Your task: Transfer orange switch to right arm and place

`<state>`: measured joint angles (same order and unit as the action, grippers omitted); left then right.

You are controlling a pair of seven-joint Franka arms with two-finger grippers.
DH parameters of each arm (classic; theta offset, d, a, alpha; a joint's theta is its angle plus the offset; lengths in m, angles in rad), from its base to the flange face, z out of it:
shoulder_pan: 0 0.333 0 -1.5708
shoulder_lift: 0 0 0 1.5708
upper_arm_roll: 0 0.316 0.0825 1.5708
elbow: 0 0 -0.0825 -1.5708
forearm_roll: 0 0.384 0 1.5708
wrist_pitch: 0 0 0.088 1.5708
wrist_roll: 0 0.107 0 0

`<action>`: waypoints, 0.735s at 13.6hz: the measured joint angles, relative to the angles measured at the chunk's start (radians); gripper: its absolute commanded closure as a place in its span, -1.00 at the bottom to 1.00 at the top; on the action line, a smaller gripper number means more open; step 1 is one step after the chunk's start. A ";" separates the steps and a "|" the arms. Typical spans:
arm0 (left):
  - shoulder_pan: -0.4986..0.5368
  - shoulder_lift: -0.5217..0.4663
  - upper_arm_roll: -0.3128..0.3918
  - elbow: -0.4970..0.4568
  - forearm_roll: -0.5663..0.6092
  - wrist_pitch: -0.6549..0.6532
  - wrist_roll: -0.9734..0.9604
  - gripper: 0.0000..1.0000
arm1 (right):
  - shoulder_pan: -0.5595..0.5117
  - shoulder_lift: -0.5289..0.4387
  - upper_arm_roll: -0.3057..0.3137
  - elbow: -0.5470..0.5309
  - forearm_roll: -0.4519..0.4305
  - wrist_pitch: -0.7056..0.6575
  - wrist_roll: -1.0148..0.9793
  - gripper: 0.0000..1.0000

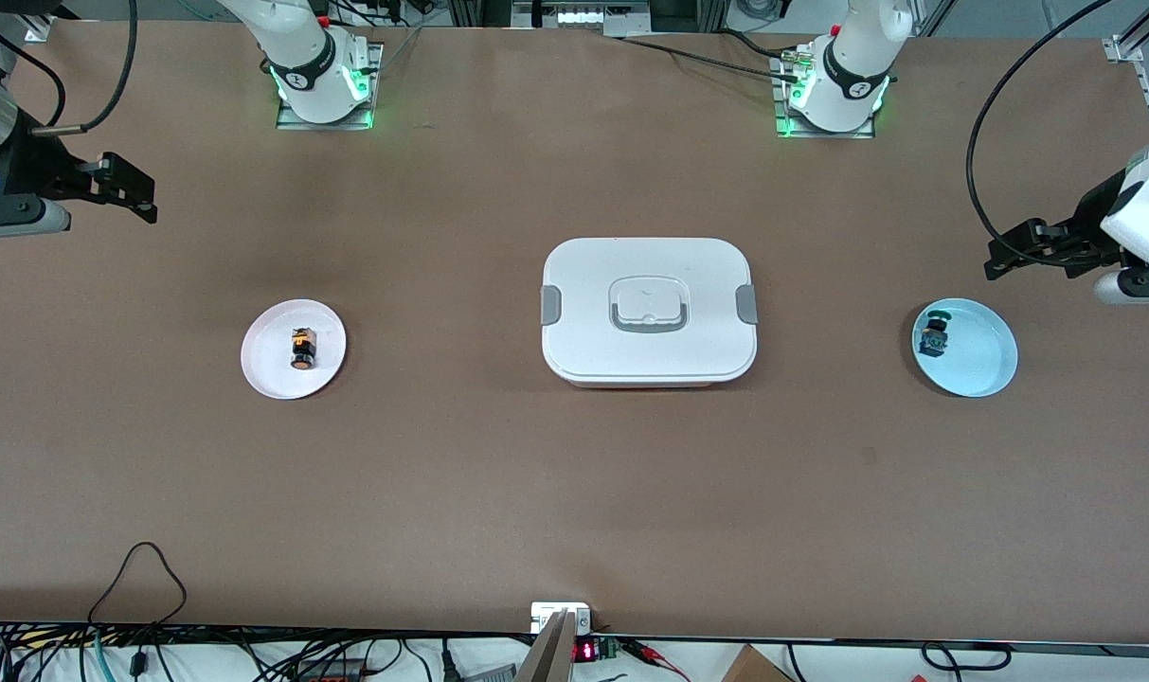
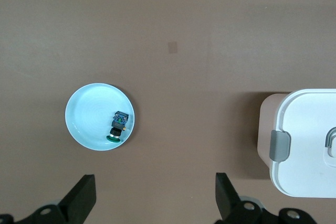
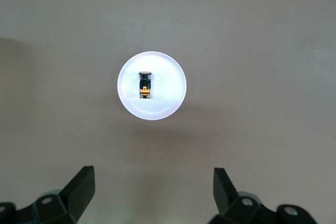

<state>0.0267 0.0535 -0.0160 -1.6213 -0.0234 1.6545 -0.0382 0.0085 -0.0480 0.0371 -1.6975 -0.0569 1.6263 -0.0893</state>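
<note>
The orange switch (image 1: 302, 349) — a small, stubby black part with orange pieces on its body — lies on its side near the middle of a white plate (image 1: 269, 372), touching nothing else. The plate sits on the table toward the right arm's end. In the right wrist view the switch (image 3: 144, 84) shows a round dark cap at one end — orange details at the other.

1. The table (image 1: 441, 474) looks matt brown, smooth.
2. The lidded white box (image 1: 648, 311) looks like smooth plastic with grey clips.
3. The pale blue plate (image 1: 981, 365) looks glossy.
4. The white plate (image 1: 271, 365) looks smooth and slightly shiny.
</note>
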 measured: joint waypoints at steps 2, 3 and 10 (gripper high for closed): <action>0.000 0.000 0.000 0.000 0.000 0.000 0.000 -1.00 | 0.000 0.013 0.003 0.012 0.005 0.008 0.002 -1.00; 0.000 0.000 0.000 0.000 0.000 0.000 0.000 -1.00 | 0.000 0.017 0.003 0.015 0.015 0.008 0.002 -1.00; 0.000 0.000 0.000 0.000 0.000 0.000 0.000 -1.00 | -0.006 0.029 0.001 0.018 0.040 0.011 0.017 -1.00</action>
<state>0.0267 0.0536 -0.0160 -1.6213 -0.0234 1.6545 -0.0382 0.0022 -0.0194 0.0378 -1.6792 -0.0170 1.6377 -0.0720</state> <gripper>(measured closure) 0.000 0.000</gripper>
